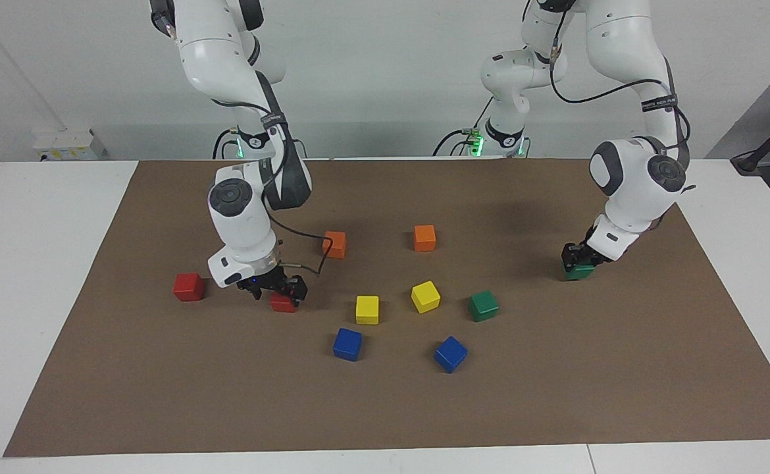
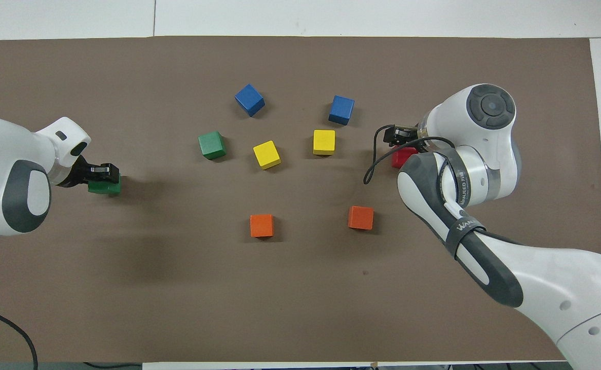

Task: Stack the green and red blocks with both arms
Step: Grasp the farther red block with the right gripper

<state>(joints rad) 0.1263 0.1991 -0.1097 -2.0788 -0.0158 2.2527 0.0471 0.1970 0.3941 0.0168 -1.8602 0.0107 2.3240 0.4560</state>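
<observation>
We are looking at a brown mat [image 1: 556,395] on a white table [image 1: 29,263], with little blocks sitting all over it

Our left claw [image 1: 579,260] is reaching down at the left arm's end of the mat. It is squeezing tight on a green block [image 1: 581,271] [image 2: 104,186], and the block is sitting low on the mat. The second green block [image 1: 484,305] [image 2: 212,144] is lying by itself, near the yellow ones and well apart from the held one

Our right claw [image 1: 278,289] is reaching down over a red block [image 1: 283,302] [image 2: 402,156]. Its fingers are standing apart, one on each side of the block, and they are not squeezing it. That block is sitting on the mat. The other red block [image 1: 189,286] is lying closer to the right arm's end of the mat, near the first one. From above, the big white arm is hiding it

In the middle we are seeing two yellow blocks [image 1: 367,309], with two blue blocks [image 1: 347,343] farther from the robots and two orange blocks [image 1: 424,237] nearer to them. No block is sitting on top of another block
</observation>
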